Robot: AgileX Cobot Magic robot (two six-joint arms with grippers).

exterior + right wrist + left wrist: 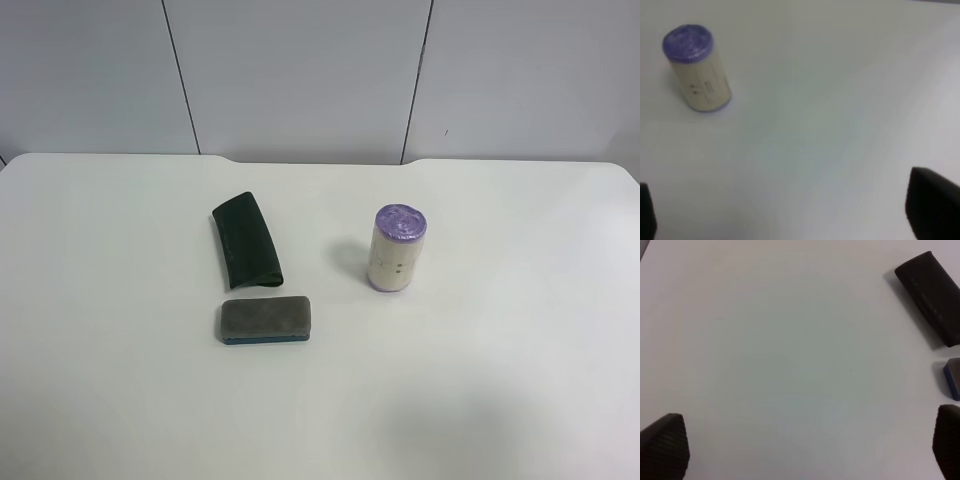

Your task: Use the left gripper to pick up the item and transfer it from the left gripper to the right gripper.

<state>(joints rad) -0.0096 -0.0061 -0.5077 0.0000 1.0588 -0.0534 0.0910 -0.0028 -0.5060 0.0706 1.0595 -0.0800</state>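
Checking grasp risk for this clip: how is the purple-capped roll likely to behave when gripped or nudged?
The roll stands upright on end, taller than wide, so a sideways nudge could tip it. Being cylindrical, it would probably roll once down. Its paper label looks smooth, perhaps slightly slippery.

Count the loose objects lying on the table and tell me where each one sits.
3. In the exterior high view: the purple-capped roll stands upright toward the right; the dark pouch lies left of it; the grey eraser block lies just in front of the pouch. Nothing looks hidden.
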